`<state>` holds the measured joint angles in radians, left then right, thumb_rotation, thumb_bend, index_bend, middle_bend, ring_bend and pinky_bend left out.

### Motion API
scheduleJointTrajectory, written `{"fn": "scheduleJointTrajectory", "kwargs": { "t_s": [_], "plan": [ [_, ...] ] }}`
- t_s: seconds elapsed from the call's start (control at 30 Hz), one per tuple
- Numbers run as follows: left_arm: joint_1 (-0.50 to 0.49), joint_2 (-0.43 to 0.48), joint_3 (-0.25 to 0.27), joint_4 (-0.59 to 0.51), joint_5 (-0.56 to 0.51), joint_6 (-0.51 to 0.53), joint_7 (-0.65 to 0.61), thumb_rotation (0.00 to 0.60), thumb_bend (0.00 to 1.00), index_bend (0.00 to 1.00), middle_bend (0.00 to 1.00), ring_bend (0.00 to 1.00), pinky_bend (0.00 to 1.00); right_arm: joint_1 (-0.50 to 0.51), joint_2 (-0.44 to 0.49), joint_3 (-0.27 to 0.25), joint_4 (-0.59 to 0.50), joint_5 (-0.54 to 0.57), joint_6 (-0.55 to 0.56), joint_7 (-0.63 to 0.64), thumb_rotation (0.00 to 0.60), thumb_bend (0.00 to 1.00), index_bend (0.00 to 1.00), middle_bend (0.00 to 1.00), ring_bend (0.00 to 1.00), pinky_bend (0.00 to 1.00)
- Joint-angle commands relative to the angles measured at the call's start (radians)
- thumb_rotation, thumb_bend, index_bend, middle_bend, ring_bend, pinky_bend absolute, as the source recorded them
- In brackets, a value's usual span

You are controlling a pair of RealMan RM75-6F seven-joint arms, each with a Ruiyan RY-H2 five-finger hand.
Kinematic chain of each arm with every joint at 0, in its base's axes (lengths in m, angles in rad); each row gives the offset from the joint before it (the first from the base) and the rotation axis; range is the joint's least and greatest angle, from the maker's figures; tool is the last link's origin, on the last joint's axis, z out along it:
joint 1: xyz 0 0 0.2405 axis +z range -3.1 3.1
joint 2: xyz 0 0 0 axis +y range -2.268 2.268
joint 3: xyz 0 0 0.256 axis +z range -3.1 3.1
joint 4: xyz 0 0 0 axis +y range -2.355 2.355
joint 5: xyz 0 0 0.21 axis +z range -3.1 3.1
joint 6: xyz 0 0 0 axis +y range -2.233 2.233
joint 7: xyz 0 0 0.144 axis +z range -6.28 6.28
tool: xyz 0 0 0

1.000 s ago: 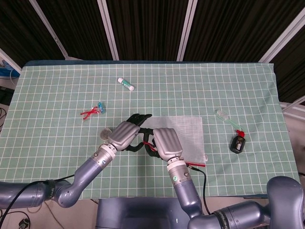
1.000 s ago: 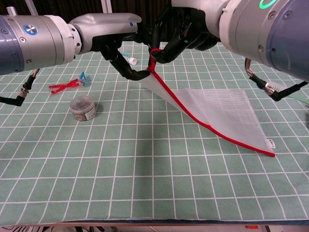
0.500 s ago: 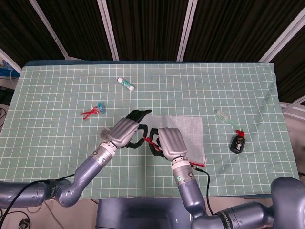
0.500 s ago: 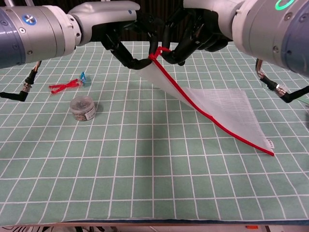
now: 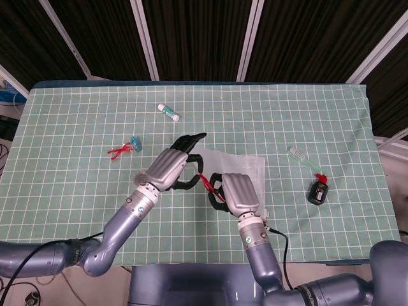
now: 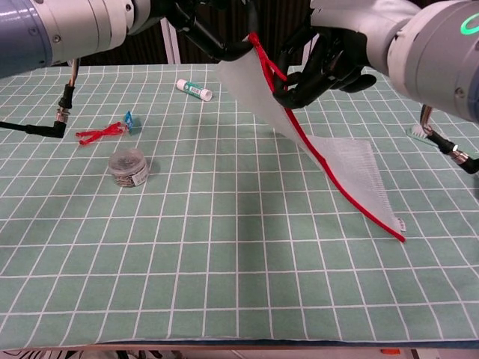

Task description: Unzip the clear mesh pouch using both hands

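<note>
Chest view: the mesh pouch (image 6: 337, 161) hangs tilted above the tabletop (image 6: 224, 284), its right side resting on the cloth. The left robot hand (image 6: 209, 30) grips the raised top corner. The right robot hand (image 6: 318, 63) pinches the red zipper edge (image 6: 340, 191) just below. A small jar (image 6: 127, 166) stands well apart.

a lab test bench: gridded green cloth (image 5: 76, 115) (dark framed panels (image 5: 197, 38) behind).
</note>
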<state>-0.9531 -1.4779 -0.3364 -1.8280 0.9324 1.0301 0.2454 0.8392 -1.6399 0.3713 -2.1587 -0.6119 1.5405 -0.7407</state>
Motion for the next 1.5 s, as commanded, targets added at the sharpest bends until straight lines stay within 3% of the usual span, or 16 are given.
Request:
{"fn": "scheduleJointTrajectory", "kwargs": {
  "t_s": [0.03, 0.73, 1.2, 1.5],
  "plan": [
    [-0.005, -0.006, -0.012, -0.004, -0.009, 0.009, -0.001, 0.6, 0.43, 0.59, 0.01, 0.0, 0.0, -0.005, 0.004, -0.002, 0.003, -0.002, 0.0, 0.004, 0.6, 0.69, 0.68, 1.0, 1.0, 1.0],
    [-0.006, 0.033, -0.094, -0.031, -0.018, 0.068, -0.031, 0.6, 0.43, 0.6, 0.01, 0.0, 0.0, -0.07, 0.071, -0.007, 0.038, 0.017, -0.01, 0.063, 0.6, 0.7, 0.68, 1.0, 1.0, 1.0],
    [0.077, 0.176, -0.076, -0.012, 0.021, 0.062, -0.099, 0.6, 0.43, 0.6, 0.02, 0.0, 0.0, -0.153, 0.211, 0.015, 0.086, 0.058, -0.045, 0.137, 0.6, 0.7, 0.68, 1.0, 1.0, 1.0],
    [0.123, 0.222, -0.051, 0.024, 0.039, 0.053, -0.15, 0.6, 0.43, 0.6, 0.02, 0.0, 0.0, -0.203, 0.297, 0.025, 0.091, 0.057, -0.069, 0.194, 0.6, 0.7, 0.68, 1.0, 1.0, 1.0]
  ]
}}
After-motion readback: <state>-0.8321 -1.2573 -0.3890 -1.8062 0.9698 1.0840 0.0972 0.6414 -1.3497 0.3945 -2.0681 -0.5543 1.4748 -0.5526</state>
